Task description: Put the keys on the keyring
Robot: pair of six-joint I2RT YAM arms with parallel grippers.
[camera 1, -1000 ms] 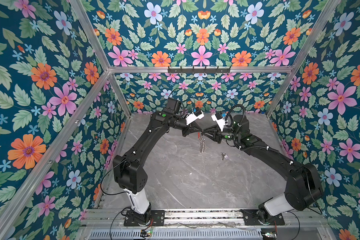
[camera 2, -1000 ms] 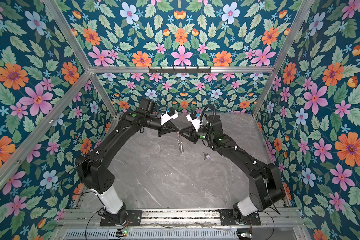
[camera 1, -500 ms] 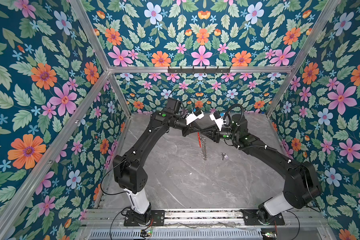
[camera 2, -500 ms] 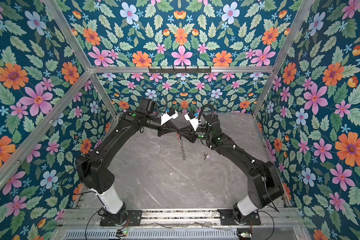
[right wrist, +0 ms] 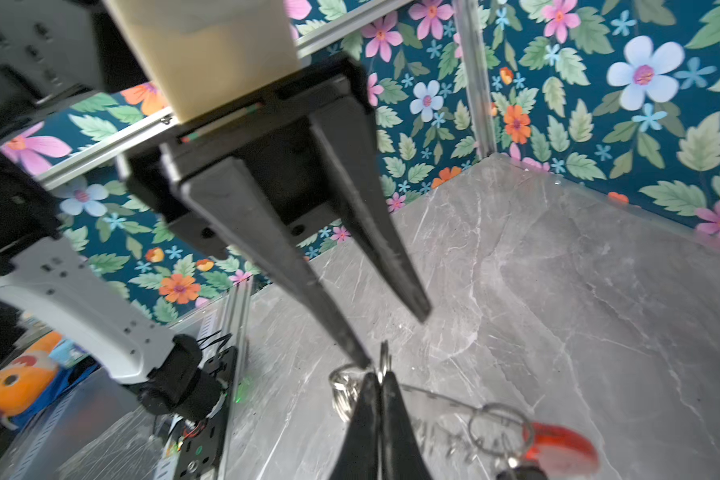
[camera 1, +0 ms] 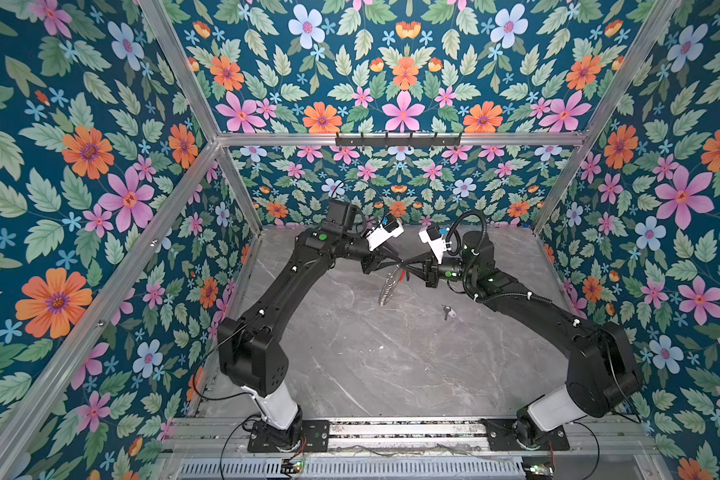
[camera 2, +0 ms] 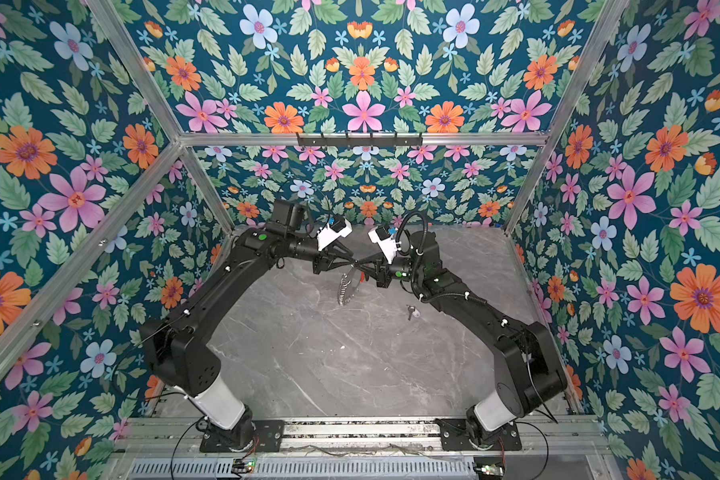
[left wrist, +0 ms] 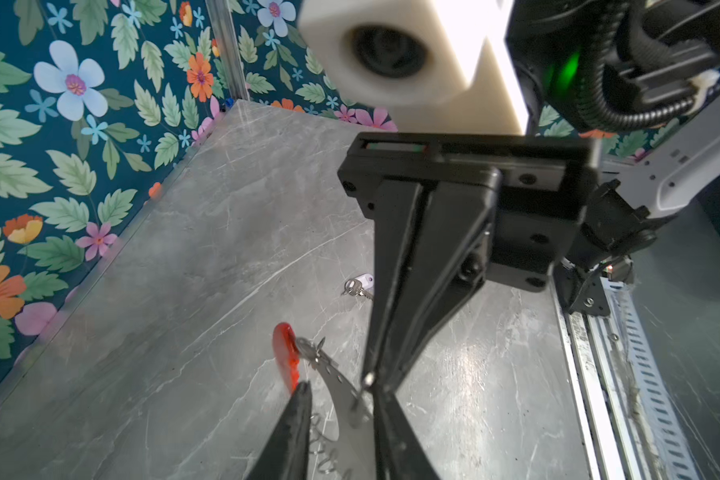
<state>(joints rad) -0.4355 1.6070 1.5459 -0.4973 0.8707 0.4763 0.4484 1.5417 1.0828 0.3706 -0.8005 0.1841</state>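
Shiny wire keyring (left wrist: 345,390), glossy red plastic section (left wrist: 285,360), smooth marbled tabletop (camera 1: 391,357)

The left arm (camera 1: 283,286) and the right arm (camera 1: 512,295) rise from bases at the near edge of the table (camera 1: 371,353). Both bend at the elbow and reach inward toward the far middle. There the two hands meet tip to tip in the air above the table. The left forearm runs nearly level, and the left hand (left wrist: 341,388) has its two fingers parted, with a clear gap between the tips. The right wrist carries its white camera housing on the upper side. The right hand (right wrist: 379,376) has its fingers pressed together, pinching a small ring of the keyring (right wrist: 495,428), just beside one left fingertip.
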